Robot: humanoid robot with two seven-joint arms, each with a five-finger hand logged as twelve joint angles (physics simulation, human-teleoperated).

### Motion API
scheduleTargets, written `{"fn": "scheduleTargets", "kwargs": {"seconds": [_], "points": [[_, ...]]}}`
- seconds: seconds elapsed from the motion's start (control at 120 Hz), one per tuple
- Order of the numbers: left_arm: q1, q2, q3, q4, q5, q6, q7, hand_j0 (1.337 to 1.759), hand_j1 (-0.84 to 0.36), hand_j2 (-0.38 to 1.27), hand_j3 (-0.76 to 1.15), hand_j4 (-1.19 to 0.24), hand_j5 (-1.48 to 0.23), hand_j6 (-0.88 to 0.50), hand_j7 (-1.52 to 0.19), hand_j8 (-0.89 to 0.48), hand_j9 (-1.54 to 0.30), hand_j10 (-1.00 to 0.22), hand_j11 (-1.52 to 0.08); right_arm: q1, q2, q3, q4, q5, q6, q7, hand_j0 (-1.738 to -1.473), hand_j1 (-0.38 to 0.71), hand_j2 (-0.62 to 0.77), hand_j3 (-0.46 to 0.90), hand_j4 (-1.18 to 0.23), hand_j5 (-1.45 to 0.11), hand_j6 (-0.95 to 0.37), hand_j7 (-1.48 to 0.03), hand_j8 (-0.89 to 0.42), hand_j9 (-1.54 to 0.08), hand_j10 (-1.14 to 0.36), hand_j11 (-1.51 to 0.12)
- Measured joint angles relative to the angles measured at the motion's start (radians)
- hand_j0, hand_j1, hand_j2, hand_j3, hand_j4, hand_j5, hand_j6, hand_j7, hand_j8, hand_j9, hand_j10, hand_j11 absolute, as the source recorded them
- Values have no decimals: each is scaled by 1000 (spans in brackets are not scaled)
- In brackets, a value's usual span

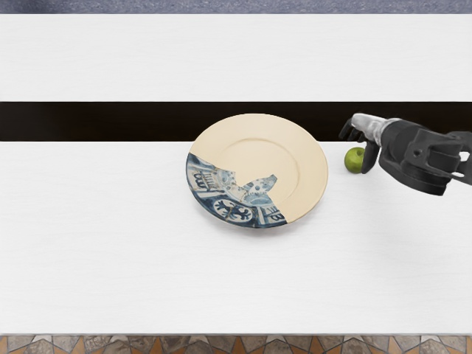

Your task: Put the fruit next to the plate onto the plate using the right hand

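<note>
The right hand (363,141) hangs over the green apple (355,160), fingers (346,133) spread, holding nothing. The apple looks light, hard and rolly. Its round sides are best to grab.

Here's the right arm (431,158), in from the right-hand side, well out past the plate (295,151). The dark forearm lies nearly level, aimed at the plate's far right rim. The wrist (385,130) goes pale grey, and the right hand (363,137) sits just off that rim, clear of it. Dark fingers (346,132) point downward, loosely spread. The thumb (371,156) hangs lower, on the side away from the plate. No grip that I can make out.
</note>
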Motion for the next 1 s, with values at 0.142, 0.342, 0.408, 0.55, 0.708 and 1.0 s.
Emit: {"fn": "scheduleTargets", "kwargs": {"seconds": [0.142,0.342,0.408,0.55,0.708,1.0], "points": [[0,0,0,0,0,0,0,1658,349,0,0,-1,0,-1,0,-1,0,0,0,-5,10,-6,-2,-1,-9,0,-1658,96,-72,0,-375,-484,-376,-484,-375,-484,-374,-484],[0,0,0,0,0,0,0,1658,349,0,0,0,0,-1,0,-1,0,0,0,2,18,-33,-27,-41,-12,0,-1658,105,-73,0,-382,-495,-383,-494,-383,-495,-382,-494],[0,0,0,0,0,0,0,1658,349,0,0,0,0,-1,0,-1,0,0,0,3,40,-48,-44,-51,-12,0,-1658,107,-74,0,-383,-496,-385,-496,-384,-496,-383,-496],[0,0,0,0,0,0,0,1658,349,0,0,0,0,-1,0,-1,0,0,0,4,81,-77,-68,-61,-13,0,-1658,109,-74,0,-385,-498,-386,-498,-385,-498,-385,-498],[0,0,0,0,0,0,0,1658,349,0,0,0,0,-1,0,-1,0,0,0,0,95,-99,-87,-64,-14,0,-1658,110,-74,0,-386,-499,-387,-499,-386,-499,-385,-499],[0,0,0,0,0,0,0,1658,349,0,0,0,0,-1,0,-1,0,0,0,-33,127,-111,-143,-67,-25,0,-1658,110,-74,0,-386,-500,-387,-499,-386,-500,-386,-500]]}}
